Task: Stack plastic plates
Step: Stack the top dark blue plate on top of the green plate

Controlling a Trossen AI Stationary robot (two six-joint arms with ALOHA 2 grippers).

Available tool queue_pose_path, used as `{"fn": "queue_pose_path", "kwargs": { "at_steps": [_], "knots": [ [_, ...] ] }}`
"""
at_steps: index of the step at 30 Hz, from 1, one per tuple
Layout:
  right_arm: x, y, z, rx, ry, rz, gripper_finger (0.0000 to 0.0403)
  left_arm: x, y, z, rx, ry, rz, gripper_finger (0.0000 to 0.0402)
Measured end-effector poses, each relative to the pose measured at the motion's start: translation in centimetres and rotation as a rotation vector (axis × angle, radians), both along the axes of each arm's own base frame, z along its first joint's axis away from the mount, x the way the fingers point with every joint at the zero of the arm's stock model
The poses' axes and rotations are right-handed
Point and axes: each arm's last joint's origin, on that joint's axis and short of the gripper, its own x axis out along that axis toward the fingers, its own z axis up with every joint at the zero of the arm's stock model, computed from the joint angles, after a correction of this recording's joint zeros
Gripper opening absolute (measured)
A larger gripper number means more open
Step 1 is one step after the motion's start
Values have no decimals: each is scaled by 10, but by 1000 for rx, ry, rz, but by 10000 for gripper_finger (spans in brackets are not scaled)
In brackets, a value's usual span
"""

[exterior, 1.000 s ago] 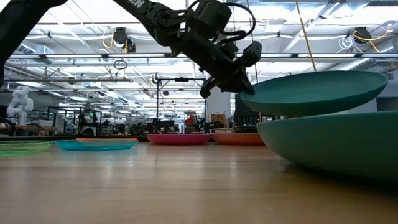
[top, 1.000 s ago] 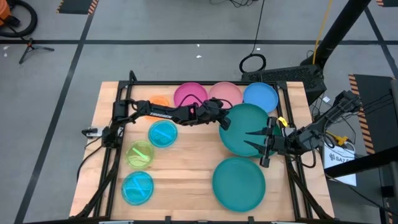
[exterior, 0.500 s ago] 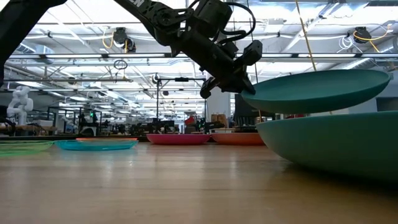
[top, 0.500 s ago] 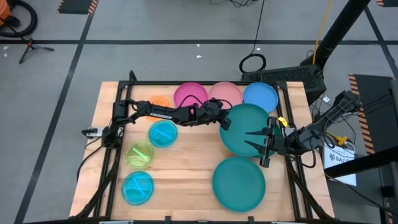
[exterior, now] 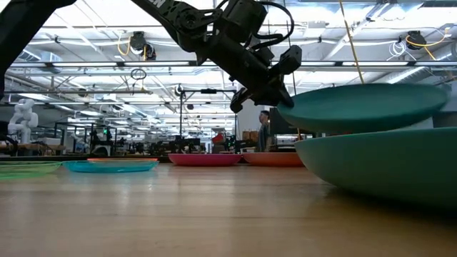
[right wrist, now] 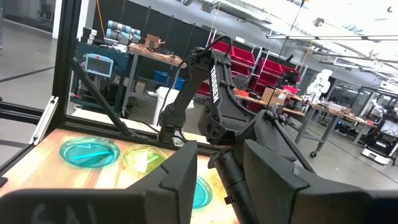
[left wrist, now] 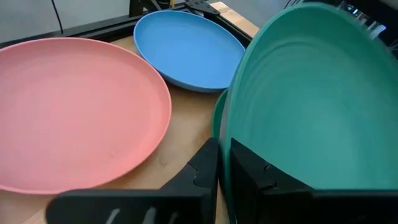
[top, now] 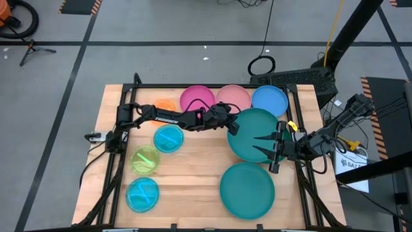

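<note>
My left gripper [top: 233,127] reaches in from the table's left and is shut on a large teal plate [top: 259,133]. It holds the plate in the air at the right back of the table [top: 193,174]. A second large teal plate [top: 248,190] lies flat near the front right. My right gripper [top: 257,145] hangs open above the held plate's right half, touching nothing. Magenta [top: 196,98], pink [top: 233,96] and blue [top: 269,100] plates lie along the far edge. An orange plate [top: 166,104], two cyan plates [top: 168,138] [top: 142,194] and a lime plate [top: 145,159] lie on the left. My left gripper pinches the teal plate's rim [left wrist: 231,127] on the plate's left side, one finger on the inner face and one on the underside. The fingers [left wrist: 252,171] come from the table's left, slanting down. The plate [exterior: 360,107] is lifted clear and tilted, its free side higher.
A black frame rail [top: 206,86] runs along the table's far edge and down both sides. Bare wood shows in the table's middle and near the front. In the low view a person [exterior: 265,125] stands far off in the room behind.
The teal plate's free side has dipped a little in my left gripper's hold. Both arms have kept still.
</note>
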Motion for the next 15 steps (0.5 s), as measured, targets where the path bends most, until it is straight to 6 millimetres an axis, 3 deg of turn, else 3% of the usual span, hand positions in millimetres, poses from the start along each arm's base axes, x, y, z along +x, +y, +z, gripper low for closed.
{"fn": "queue_pose_path", "kwargs": {
  "at_steps": [15],
  "knots": [
    [0,0,0,0,0,0,123,2,-6,5,-29,-61,5,54]
  ]
}}
